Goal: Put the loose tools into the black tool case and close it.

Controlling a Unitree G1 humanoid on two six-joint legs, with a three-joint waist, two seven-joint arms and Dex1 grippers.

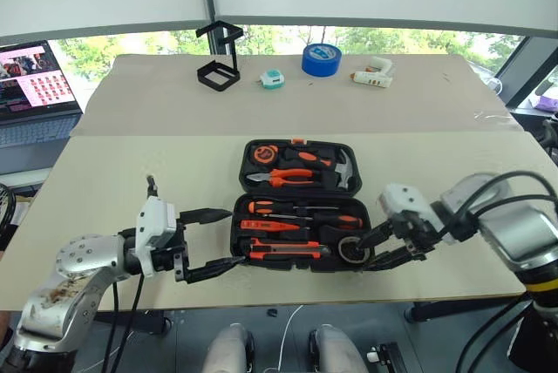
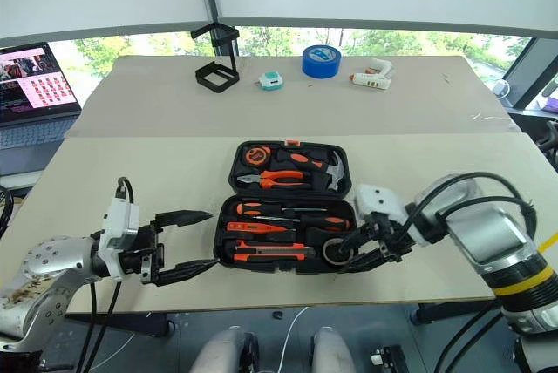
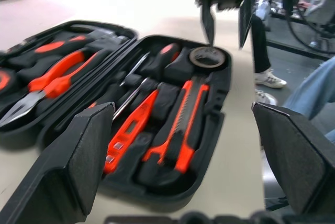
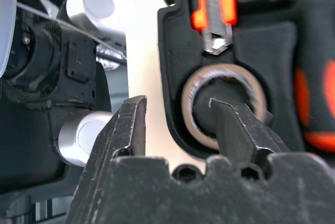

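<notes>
From the head views, the black tool case (image 1: 296, 207) lies open flat on the beige counter (image 1: 131, 172), near its front edge, with its far half holding orange-handled pliers and a hammer. The near half holds two orange-and-black screwdrivers (image 1: 305, 209), a slim orange tester pen (image 1: 268, 226), an orange-and-black utility knife (image 1: 288, 251) and a small grey-black tape roll (image 1: 352, 253) in the corner nearest the right arm. The left claw (image 1: 214, 242) hovers just beside the case's left edge with its fingers spread wide and empty. The right claw (image 1: 381, 247) sits at the tape-roll corner, its fingers partly apart and gripping nothing. At the far side of the counter stand a black wire-frame stand (image 1: 220, 64), a blue tape roll (image 1: 322, 59) and a white glue gun (image 1: 373, 75); a laptop (image 1: 35, 94) sits off to the left. In the left wrist view, the tools lie seated in moulded slots, and the right claw hangs above the tape roll. In the right wrist view, one finger (image 4: 235, 130) crosses in front of the roll's hole, perhaps touching it, the other outside the case wall. No brand or lettering can be read on the case or tools.
</notes>
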